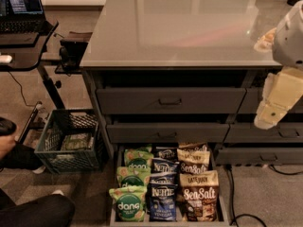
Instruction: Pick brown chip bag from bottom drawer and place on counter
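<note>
The bottom drawer [220, 207] stands pulled open at the foot of the cabinet, filled with three rows of chip bags. The brown chip bags fill its right row: one at the front [200, 196], one behind it [193, 161], and a third at the back. Blue Kettle bags [162, 200] fill the middle row and green dang bags [129, 203] the left. The pale-grey counter [184, 22] spans the top of the cabinet. My gripper [270, 113] hangs on the cream arm at the right edge, at the height of the upper drawers, well above and right of the bags.
A black desk with a laptop [19, 4] stands at the far left. A dark plastic crate [71, 138] sits on the floor left of the cabinet. A person's leg [38, 213] lies at the bottom left. A cable [235, 193] runs right of the drawer.
</note>
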You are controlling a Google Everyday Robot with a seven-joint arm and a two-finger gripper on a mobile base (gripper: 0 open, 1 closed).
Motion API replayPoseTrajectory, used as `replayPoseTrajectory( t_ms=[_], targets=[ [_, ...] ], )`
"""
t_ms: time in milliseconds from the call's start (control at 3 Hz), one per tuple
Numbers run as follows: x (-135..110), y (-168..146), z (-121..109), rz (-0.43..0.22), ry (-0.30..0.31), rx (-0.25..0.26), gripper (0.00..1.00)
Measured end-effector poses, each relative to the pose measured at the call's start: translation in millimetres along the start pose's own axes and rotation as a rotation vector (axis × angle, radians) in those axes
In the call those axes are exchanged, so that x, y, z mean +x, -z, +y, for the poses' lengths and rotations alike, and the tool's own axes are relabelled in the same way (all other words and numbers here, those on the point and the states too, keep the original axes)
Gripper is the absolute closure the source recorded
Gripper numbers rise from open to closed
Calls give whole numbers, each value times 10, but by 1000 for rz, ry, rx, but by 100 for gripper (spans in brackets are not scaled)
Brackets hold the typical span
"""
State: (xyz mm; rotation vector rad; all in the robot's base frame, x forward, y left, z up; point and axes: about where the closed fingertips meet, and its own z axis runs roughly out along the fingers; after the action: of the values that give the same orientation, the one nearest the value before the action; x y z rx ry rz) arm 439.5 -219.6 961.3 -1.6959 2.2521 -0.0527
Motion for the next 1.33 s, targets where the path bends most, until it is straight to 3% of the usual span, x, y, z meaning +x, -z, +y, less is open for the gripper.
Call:
replayPoseTrajectory(
  t_ms=[667, 1333],
  targets=[
    [556, -928, 282, -128, -139, -134, 0],
    [1056, -1724, 659, -289, -160, -137, 0]
  ],
)
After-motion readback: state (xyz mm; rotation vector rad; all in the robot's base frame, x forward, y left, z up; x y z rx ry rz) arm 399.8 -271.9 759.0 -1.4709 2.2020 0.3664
